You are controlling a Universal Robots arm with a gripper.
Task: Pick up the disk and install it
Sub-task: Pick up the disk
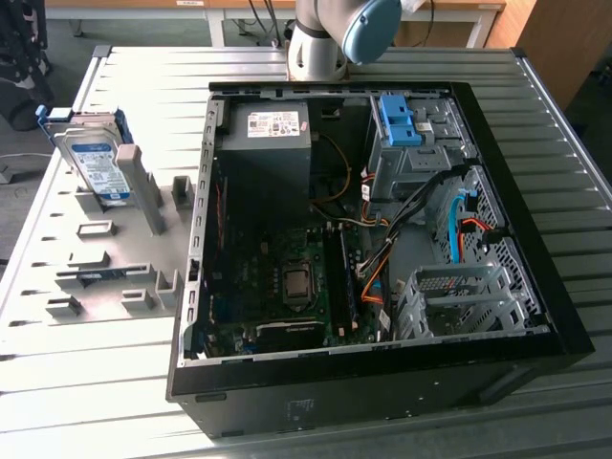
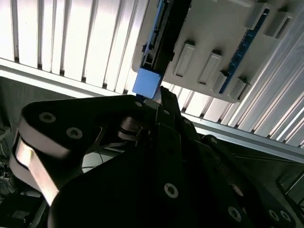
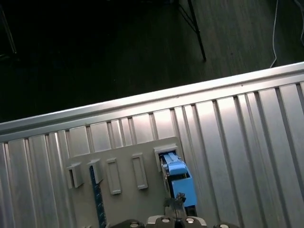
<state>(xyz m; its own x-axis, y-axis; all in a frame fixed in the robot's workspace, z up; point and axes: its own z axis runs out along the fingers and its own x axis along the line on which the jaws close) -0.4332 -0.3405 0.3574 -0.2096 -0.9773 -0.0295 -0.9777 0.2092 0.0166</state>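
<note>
The arm (image 1: 330, 33) — grey link, blue joint cap — stands at the exterior view's top edge; its black gripper (image 2: 153, 102) looms close in the second wrist view.

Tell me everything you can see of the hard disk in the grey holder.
The disk is a flat rectangular silver-metal drive with a blue-and-white label facing the exterior camera and blue plastic rails along its edges. It stands on edge, leaning, in a slot of the grey holder on the slatted table, at the exterior view's left of the computer case. The first wrist view shows it edge-on, blue rail toward the camera. The holder's uprights prop it.
</note>
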